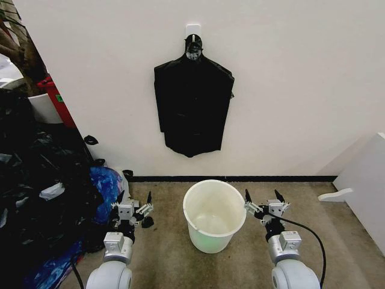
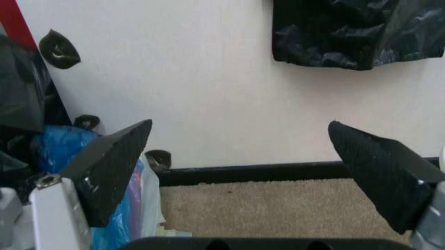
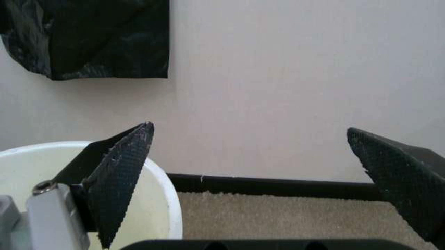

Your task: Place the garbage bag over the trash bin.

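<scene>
I see the trash bin (image 1: pixel 214 215) standing bare on the carpet between my arms. The left end effector (image 1: pixel 133 203) and right end effector (image 1: pixel 264 200) flank it, both spread wide. The black bag pack (image 1: pixel 192 103) hangs on the wall above.

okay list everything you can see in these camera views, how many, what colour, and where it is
trash bin: one, white, on the carpet by the wall, between the two grippers, no bag over it.
bag pack: one, black, flat, hanging from a hook on the wall above the bin.
heap of bags: one pile, black and blue, on the floor at the robot's left.
white furniture: one, white, at the right edge.
baseboard: one strip, black, along the foot of the wall.
left gripper: one, black fingers, open, left of the bin.
right gripper: one, black fingers, open, right of the bin.
</scene>
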